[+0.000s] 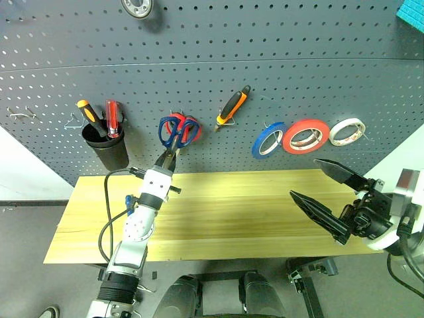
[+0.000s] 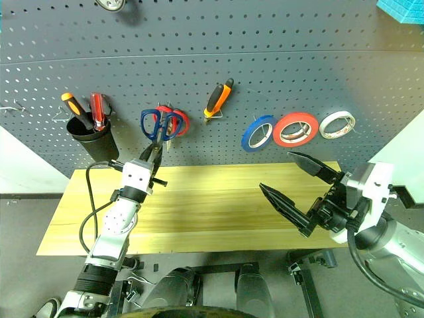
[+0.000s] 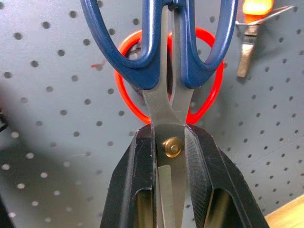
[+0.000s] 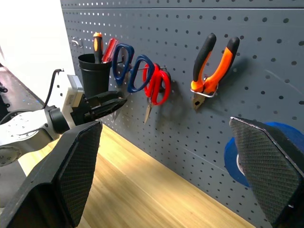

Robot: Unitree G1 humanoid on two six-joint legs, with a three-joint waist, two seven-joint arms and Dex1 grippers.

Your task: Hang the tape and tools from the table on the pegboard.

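Note:
My left gripper (image 1: 167, 159) is shut on the steel blades of the dark-blue-handled scissors (image 1: 173, 130), near their pivot (image 3: 172, 147). It holds them handles-up against the pegboard (image 1: 298, 66). Their blue loops (image 3: 156, 47) overlap the red-handled scissors (image 3: 209, 95) hanging behind; whether a hook is through them I cannot tell. The orange-and-black pliers (image 1: 233, 105) hang further right on the board, and the blue tape (image 1: 268, 140) hangs beyond them. My right gripper (image 1: 305, 177) stands open and empty above the right end of the wooden table (image 1: 232, 205).
A black cup (image 1: 106, 149) on the board's left holds an orange and a red screwdriver. A red-orange roll (image 1: 306, 135) and a white roll (image 1: 347, 131) hang right of the blue tape. Bare hooks (image 1: 23, 114) stick out at the far left.

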